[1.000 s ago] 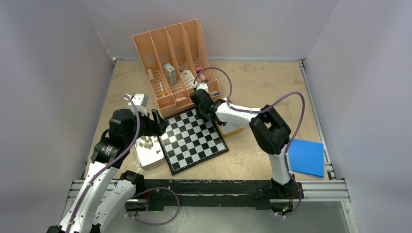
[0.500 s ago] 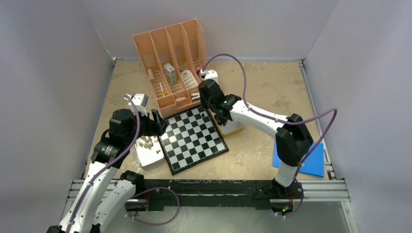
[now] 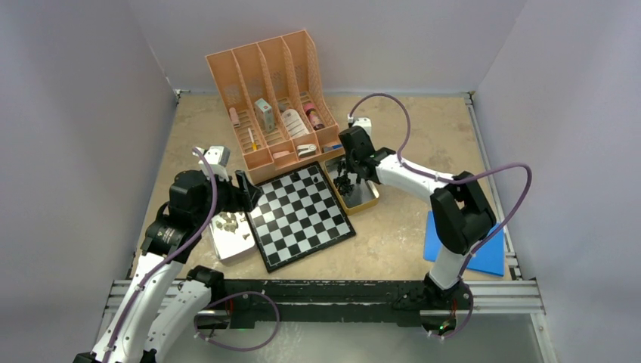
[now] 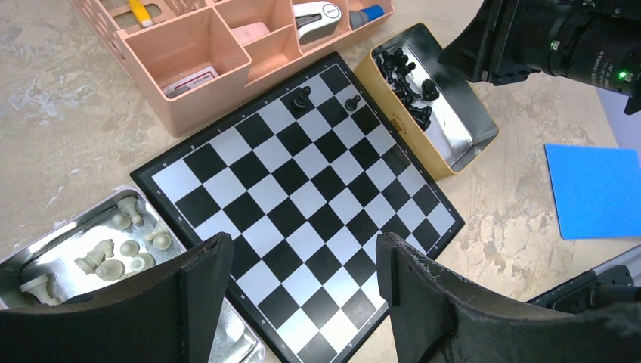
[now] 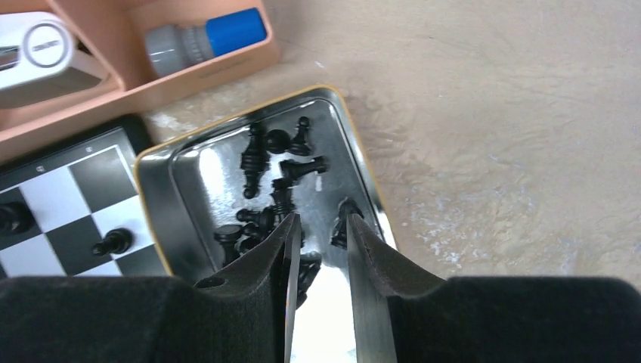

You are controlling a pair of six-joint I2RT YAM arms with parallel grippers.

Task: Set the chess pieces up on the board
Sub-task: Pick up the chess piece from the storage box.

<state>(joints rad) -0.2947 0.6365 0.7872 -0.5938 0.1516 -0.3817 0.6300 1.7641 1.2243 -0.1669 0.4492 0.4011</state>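
Now we hover right end effector (image 5: 320, 223) inside tin (image 5: 189, 174) at board (image 4: 302, 197) far-right corner, jaws narrowly parted, gripping nothing. Black chess pieces (image 5: 280, 174) heaped there. We judge them light, rigid, slick, tip-prone: pinch one at waist. Left end effector (image 4: 302, 242) released, empty.

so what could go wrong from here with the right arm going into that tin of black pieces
1. The black pieces lie heaped and mostly on their sides in the tin. The right gripper shows only a narrow gap, so it may pinch two at once or flick one out.
2. Two standing pieces are on the board, close to the edge beside the tin. An arm swinging back across could topple them.
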